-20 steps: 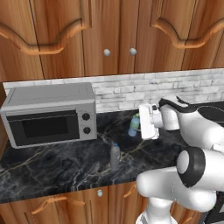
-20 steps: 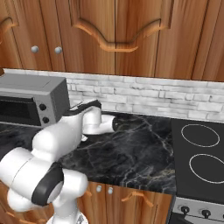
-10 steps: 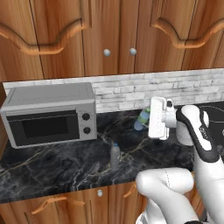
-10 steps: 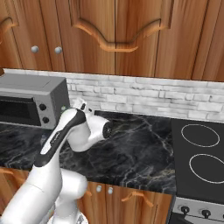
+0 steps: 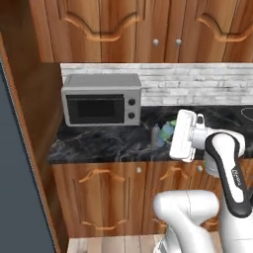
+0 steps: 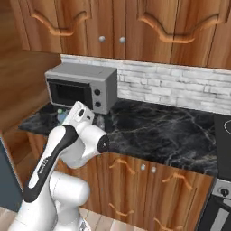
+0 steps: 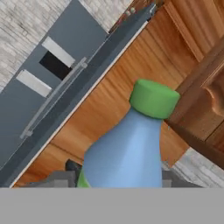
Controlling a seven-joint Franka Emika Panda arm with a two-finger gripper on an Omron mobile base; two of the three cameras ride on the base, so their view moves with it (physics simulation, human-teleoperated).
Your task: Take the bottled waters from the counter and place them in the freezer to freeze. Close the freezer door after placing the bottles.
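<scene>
Gripper [image 7: 120, 186] clamped on green-capped bottle [image 7: 131, 144], lifted off counter [image 5: 99, 143]. Grey bottle [image 5: 155, 136] left standing there. Freezer door [image 7: 65, 78] open; nothing frozen yet.

I see glossy black marble with pale veins on the counter [image 5: 99, 143], warm polished wood on the cabinets [image 6: 135, 18], matt silver metal on the microwave [image 5: 101, 101], and smooth bluish plastic on the green-capped bottle [image 7: 131, 148] at lower centre.
</scene>
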